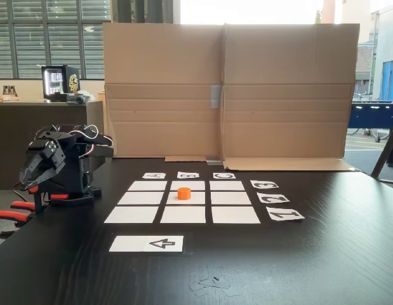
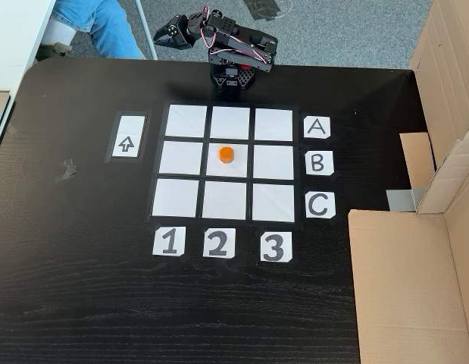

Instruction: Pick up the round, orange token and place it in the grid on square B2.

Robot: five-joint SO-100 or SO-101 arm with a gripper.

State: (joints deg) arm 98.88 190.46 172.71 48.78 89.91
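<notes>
- Right now I see the token [image 2: 226, 155] sitting on square B2 [image 2: 242, 171], the centre rectangle of the grid [image 2: 187, 120]; in a fixed view [image 1: 184, 193] it stands upright, nearer the far edge of that square.
- My gripper [image 1: 32, 180] is folded back at the table's left edge in that low view, well apart from the grid and pointing down and outward; it holds nothing. The black parts of the jaws blur together from here, so I cannot tell how far apart they stand, if at all.
- From above, the gripper [image 2: 164, 33] reaches past the table's far edge, and the arm base [image 2: 232, 76] is just beside the row A squares.
- Around the grid: label cards A [image 2: 317, 127], B [image 2: 317, 162] and C [image 2: 319, 205] on the right in that view, cards 1 [image 2: 169, 242], 2 [image 2: 218, 243] and 3 [image 2: 273, 246] along the near side.
- An arrow card [image 2: 126, 144] lies left of the grid, apart from it.
- A cardboard wall [image 1: 228, 89] stands behind the grid in the low view (it touches none of the cards).
- Orange-handled clamps [image 1: 12, 215] grip the table edge by the arm base.
- A person's leg in jeans [image 2: 98, 26] shows beyond the table in the top view.
- Nothing stands between the gripper and the token.
</notes>
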